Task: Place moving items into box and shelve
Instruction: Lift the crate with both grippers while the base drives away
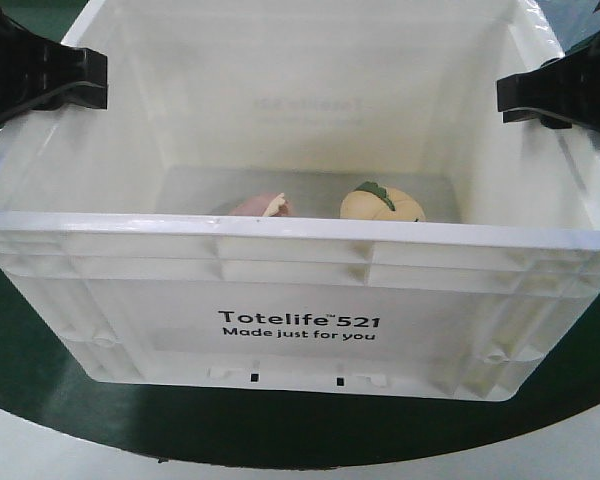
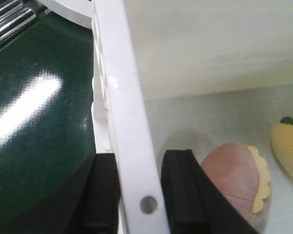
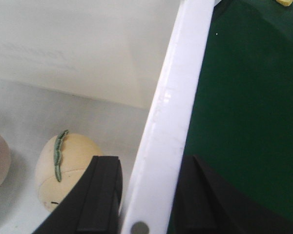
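1. The front view shows most of the white ribbed box [image 1: 300, 268] standing on the dark green table [image 1: 300, 432]. Its near wall bears the black print "Totelife 521 Made just for you", which neither wrist view shows.
2. Both toys lie on the box's floor, away from its walls. The pinkish-brown toy [image 1: 261, 206] is toward the box's left and the yellow-orange toy [image 1: 382, 203] toward its right, close together. In the front view the box's rim hides their lower parts.
3. The left gripper [image 2: 139, 195] is clamped on the box's left wall, one black finger inside the box and one outside, both pressed to the plastic. This wrist view shows the pinkish-brown toy's cream scalloped seam, just beside the inner finger.
4. The right gripper [image 3: 149, 195] grips the box's right wall the same way, one finger on each face. Its wrist view shows the yellow-orange toy's green leaf edge-on, with the toy just beside the inner finger.
5. The right wrist view alone catches a small yellow scrap [image 3: 283, 2] on the table, outside the box's right wall.
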Controlling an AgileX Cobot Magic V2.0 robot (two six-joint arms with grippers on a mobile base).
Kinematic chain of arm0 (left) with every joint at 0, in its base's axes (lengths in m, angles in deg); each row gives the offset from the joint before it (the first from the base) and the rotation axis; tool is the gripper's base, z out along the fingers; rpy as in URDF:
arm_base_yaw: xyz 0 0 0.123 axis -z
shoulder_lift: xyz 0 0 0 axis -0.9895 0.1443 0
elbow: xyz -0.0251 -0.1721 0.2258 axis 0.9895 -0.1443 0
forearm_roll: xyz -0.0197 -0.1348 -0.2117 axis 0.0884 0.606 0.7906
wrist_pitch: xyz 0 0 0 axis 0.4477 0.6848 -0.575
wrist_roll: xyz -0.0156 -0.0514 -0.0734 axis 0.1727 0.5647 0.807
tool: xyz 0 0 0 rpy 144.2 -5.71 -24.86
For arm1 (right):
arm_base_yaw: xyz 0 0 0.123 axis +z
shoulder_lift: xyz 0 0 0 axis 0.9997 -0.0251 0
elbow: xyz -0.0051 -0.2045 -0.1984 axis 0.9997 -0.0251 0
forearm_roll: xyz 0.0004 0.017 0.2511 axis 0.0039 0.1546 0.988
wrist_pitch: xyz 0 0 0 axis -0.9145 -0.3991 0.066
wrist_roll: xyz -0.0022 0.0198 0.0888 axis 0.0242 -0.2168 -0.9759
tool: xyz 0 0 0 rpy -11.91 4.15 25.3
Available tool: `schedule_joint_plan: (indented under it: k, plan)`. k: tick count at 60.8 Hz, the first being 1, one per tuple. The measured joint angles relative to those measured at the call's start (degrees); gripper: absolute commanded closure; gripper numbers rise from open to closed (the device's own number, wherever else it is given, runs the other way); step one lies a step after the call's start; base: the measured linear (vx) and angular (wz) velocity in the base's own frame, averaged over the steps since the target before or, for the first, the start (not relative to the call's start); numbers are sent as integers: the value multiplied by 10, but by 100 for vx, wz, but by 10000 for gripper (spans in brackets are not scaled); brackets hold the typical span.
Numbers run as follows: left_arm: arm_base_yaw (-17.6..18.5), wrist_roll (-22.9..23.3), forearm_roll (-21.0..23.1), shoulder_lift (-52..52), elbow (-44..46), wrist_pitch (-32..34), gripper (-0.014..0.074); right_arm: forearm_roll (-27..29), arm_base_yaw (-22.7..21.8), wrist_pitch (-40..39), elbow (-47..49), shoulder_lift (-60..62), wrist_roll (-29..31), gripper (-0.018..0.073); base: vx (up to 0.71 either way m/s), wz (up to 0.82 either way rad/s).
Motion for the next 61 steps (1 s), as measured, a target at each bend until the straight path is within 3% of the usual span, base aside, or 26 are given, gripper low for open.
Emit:
schedule_joint_plan:
  k: [61]
  plan:
    - [0, 0, 2, -14, 0, -3, 603, 2, 0, -1, 1, 18, -2, 564, 0, 0]
